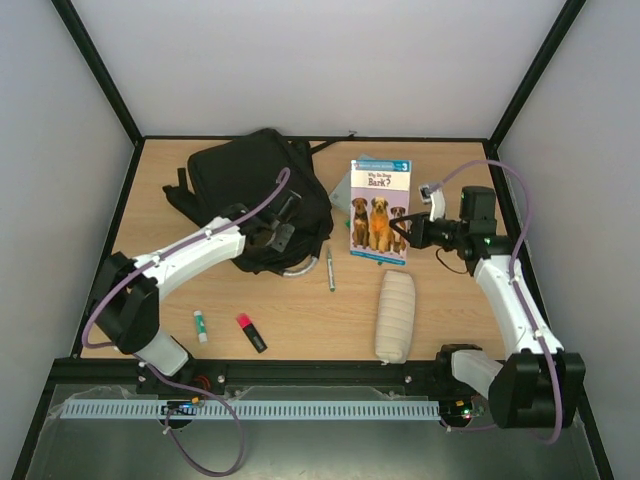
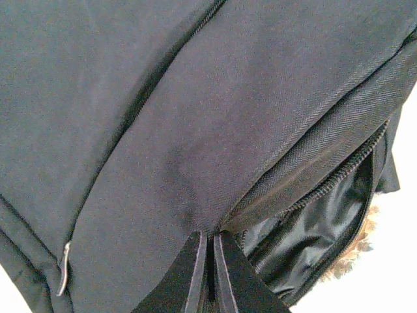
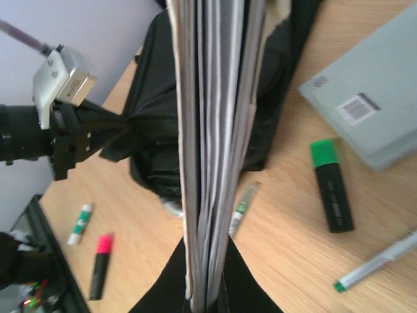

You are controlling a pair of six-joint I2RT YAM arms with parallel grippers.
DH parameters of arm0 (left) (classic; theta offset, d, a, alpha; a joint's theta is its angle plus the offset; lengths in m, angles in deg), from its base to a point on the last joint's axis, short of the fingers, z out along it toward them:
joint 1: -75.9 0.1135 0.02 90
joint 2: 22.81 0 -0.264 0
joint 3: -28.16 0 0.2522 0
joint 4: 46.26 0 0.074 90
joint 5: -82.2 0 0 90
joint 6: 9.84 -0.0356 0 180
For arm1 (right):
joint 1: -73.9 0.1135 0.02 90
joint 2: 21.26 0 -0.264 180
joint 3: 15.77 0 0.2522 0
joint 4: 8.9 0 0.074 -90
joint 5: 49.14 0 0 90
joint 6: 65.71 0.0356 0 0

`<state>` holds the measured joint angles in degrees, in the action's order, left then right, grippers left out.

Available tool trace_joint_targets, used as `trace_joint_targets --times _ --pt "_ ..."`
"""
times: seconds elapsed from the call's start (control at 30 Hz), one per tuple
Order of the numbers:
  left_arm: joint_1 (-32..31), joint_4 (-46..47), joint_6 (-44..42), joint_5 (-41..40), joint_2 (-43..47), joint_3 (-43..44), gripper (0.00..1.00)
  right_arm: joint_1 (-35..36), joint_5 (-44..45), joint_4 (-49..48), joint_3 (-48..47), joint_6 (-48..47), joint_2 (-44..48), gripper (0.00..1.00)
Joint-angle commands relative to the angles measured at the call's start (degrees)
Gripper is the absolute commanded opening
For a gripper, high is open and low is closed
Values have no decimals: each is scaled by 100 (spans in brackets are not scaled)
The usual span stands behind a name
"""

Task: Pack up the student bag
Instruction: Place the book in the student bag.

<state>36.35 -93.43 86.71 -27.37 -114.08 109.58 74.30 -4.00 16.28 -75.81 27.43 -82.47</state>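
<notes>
Left hand [image 1: 283, 232] on bag [image 1: 255, 185], right hand [image 1: 408, 232] on book [image 1: 380, 205].

Bag lies at the far left of the table [image 1: 450, 300], slumped, grey handle toward the near side. Left hand's fingers [image 2: 189, 274] are almost together, apparently pinching a fold of bag fabric; the slit between them is too dark to be sure. Beside them a zip stands open, showing shiny black lining [image 2: 313, 222]. Right hand is clamped on the book's edge, held off the table right of the bag; the wrist view shows the pages edge-on. On the table: pen [image 1: 330, 268] just near of the bag, white pouch [image 1: 395, 315], glue stick [image 1: 201, 325], pink marker [image 1: 250, 332], green marker [image 3: 332, 186], grey book [image 3: 371, 117].
</notes>
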Motion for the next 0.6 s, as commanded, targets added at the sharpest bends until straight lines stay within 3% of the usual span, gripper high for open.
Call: trace_joint_targets --times 0.0,0.33,0.57 --pt "37 444 73 77 392 292 2 266 -856 1516 -1086 -201 -552 1" --pt "113 884 153 213 886 270 2 614 -1735 2480 -1584 436 -1044 1" --pt "191 1310 183 257 1213 -149 2 890 -1983 2732 -1104 765 -1022 1"
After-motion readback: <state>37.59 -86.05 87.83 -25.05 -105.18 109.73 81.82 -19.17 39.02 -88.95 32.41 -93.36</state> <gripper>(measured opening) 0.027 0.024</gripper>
